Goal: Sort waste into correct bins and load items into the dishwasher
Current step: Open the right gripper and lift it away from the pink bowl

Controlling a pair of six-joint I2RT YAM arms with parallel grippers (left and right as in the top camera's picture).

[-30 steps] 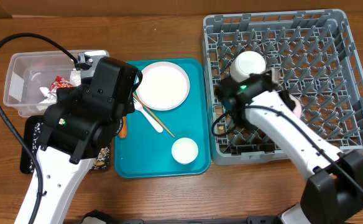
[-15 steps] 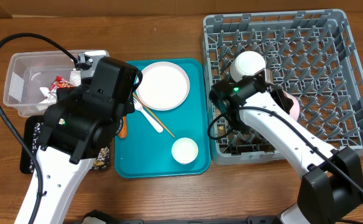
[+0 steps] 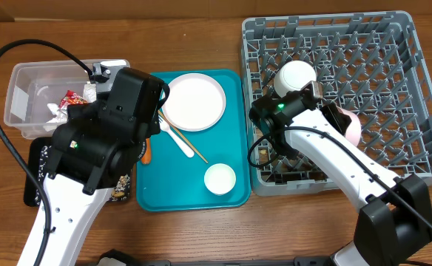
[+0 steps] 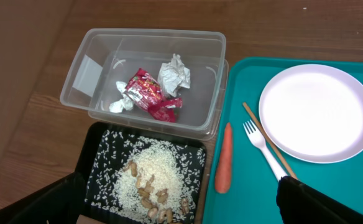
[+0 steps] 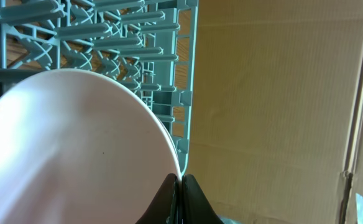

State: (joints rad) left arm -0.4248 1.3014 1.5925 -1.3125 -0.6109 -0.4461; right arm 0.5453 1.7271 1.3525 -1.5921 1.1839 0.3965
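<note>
My right gripper (image 5: 181, 180) is shut on the rim of a pale-pink bowl (image 5: 76, 149), held on edge over the grey dish rack (image 3: 393, 59); the bowl (image 3: 351, 127) shows beside the arm. A white bowl (image 3: 295, 76) lies upturned in the rack. My left gripper (image 4: 184, 205) is open above the black tray (image 4: 97, 155) of rice and nuts (image 4: 150, 180). The clear tub (image 4: 150, 37) holds a red wrapper (image 4: 147, 93) and paper wads (image 4: 174, 74). The carrot (image 4: 224, 158), fork (image 4: 262, 152), chopstick (image 4: 265, 138), plate (image 4: 318, 112) and small cup (image 3: 220, 179) lie on the teal tray.
The teal tray (image 3: 164, 192) sits between the bins and the rack. My left arm (image 3: 105, 140) covers most of the black tray from above. A cardboard wall (image 5: 275, 93) stands behind the rack. A black cable (image 3: 1, 66) loops over the table's left side.
My right arm has shifted a little to the left over the rack, and more of the pink bowl now shows beside it. The left arm has not moved.
</note>
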